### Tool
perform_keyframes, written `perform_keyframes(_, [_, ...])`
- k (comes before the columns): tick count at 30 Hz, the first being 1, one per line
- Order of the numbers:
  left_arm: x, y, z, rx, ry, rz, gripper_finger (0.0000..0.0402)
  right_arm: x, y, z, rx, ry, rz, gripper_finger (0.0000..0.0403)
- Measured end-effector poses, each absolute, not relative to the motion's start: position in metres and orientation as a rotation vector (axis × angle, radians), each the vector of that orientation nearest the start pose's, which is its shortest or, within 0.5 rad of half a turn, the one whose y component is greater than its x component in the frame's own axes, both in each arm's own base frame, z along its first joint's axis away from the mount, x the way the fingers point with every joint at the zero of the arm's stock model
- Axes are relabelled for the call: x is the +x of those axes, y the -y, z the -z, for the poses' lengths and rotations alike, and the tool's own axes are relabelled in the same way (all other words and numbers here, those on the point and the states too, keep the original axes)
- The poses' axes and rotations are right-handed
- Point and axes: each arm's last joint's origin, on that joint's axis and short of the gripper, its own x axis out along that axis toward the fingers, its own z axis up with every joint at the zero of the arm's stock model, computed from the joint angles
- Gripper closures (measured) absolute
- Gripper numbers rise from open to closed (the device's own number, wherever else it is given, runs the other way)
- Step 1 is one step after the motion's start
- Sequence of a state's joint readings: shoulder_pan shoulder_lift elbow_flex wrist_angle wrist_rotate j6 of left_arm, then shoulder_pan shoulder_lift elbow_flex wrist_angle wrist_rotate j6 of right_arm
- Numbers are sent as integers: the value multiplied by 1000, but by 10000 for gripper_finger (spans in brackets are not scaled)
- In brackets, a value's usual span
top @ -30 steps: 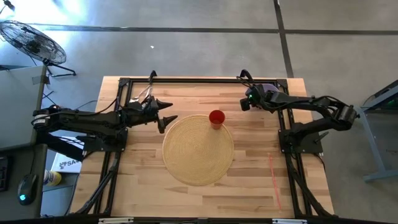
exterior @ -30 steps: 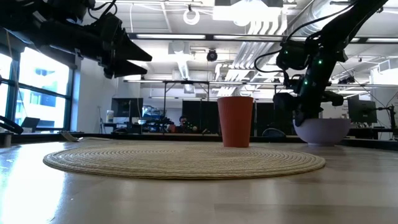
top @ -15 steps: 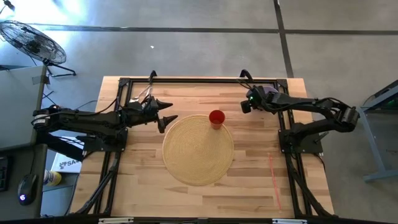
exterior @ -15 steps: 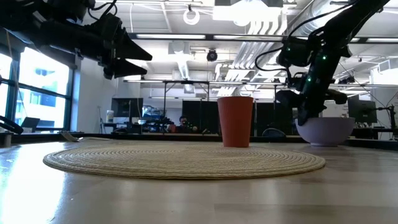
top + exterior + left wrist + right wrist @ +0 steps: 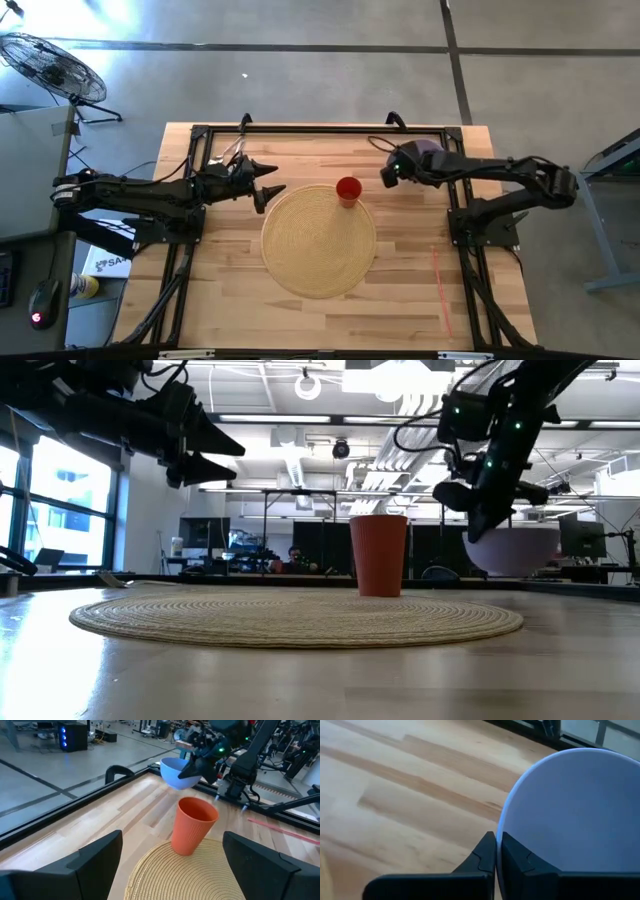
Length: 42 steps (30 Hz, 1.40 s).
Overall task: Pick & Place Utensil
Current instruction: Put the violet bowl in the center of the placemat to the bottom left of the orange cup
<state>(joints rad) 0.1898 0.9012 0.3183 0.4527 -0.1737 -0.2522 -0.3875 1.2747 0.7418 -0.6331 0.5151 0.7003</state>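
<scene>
Right end effector pinching bowl rim, bowl held clear of table, near cup. Thin rim pinch could slip; swinging could clip cup. Left end effector spread, idle beside mat.

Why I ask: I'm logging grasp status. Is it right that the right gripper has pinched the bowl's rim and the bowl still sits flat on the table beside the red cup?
Not quite. The right gripper does pinch the rim of the bowl, but the bowl is lifted clear of the table, as the low view shows. It hangs beside the red cup.
</scene>
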Motion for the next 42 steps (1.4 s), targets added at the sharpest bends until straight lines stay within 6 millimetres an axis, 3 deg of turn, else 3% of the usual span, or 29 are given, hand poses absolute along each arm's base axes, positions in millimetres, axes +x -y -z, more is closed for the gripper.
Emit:
perform_keyframes(14, [185, -40, -213, -292, -86, -369, 62, 217, 34, -216, 472, -872, 1047, 401])
perform_keyframes(35, [185, -40, -212, -292, -92, -369, 62, 212, -69, -214, 531, -877, 730, 402])
perform_keyframes(42, [185, -40, -211, -293, -99, -364, 62, 243, -107, -224, 448, -921, 635, 402])
